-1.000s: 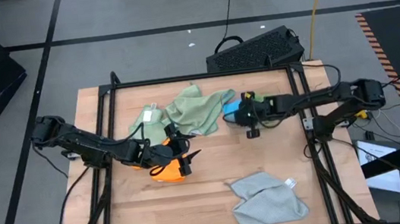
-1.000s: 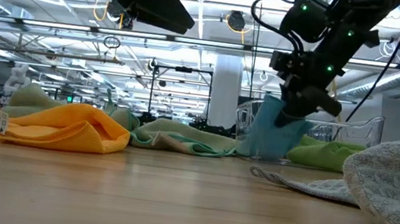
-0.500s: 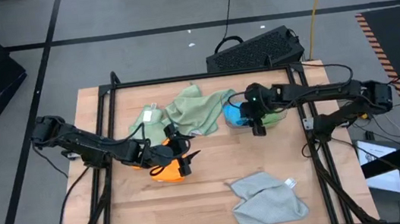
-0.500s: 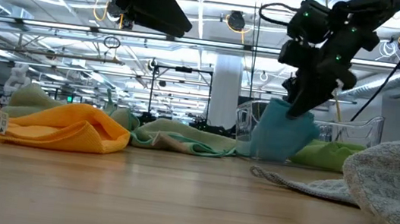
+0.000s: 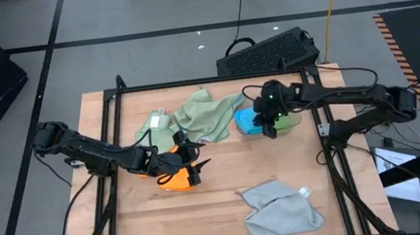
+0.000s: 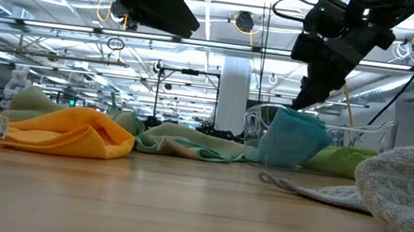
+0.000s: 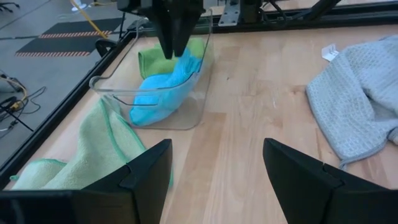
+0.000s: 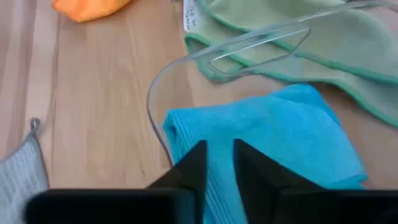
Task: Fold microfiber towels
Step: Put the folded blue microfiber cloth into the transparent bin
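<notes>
Progress looks early: blue towel (image 5: 247, 120) lies folded in the tray (image 7: 196, 93) beside a green one (image 7: 154, 61); right end effector (image 5: 269, 124) narrow above it, holding nothing; left end effector (image 7: 212, 177) wide over orange towel (image 5: 176, 179); sage (image 5: 209, 113) and grey (image 5: 281, 209) towels rumpled.

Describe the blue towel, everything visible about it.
The blue towel is a bright turquoise, soft-looking microfiber cloth, folded into a rough rectangle with layered edges showing. It lies tilted in the clear plastic tray, beside a bright green towel in the same tray. The right gripper hangs just above it, fingers nearly together; whether they touch or pinch the cloth cannot be told.
</notes>
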Tool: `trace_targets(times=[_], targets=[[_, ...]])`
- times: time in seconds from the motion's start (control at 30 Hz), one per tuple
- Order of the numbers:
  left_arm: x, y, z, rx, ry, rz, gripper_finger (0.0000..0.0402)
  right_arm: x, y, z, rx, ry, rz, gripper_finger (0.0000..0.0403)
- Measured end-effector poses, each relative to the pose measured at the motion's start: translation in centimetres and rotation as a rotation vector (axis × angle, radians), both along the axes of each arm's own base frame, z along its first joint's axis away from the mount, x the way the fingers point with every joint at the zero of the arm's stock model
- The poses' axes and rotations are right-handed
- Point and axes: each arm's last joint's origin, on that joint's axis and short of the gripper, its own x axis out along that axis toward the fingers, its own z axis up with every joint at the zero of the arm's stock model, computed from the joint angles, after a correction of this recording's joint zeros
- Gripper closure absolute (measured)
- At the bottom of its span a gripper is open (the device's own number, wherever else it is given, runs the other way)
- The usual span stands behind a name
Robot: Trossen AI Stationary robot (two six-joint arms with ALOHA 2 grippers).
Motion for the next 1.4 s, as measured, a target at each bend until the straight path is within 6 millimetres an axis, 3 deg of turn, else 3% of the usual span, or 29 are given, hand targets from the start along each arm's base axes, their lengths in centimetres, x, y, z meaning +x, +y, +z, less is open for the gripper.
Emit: trace_targets(times=[0.13,0.57,0.87,1.07,1.4], targets=[[0.0,-0.1,0.1,-0.014,-0.013,0.002,0.0147,0.2,0.0,-0.9,0.043,0.051,-0.015,0.0396],[0.1,-0.3,0.2,0.026,-0.013,-0.024,0.0147,2.5,-1.0,-6.3,0.138,0.210,-0.008,0.0401],[0.1,0.1,0.2,0.050,-0.006,-0.024,0.0147,2.9,-1.3,-8.0,0.190,0.252,-0.008,0.0402],[0.2,0.5,0.2,0.069,0.000,-0.018,0.0147,2.7,-1.2,-6.7,0.158,0.206,-0.020,0.0402],[-0.3,0.1,-0.5,0.029,0.067,-0.002,0.0147,0.7,0.3,-1.7,0.068,0.112,-0.118,0.0402]])
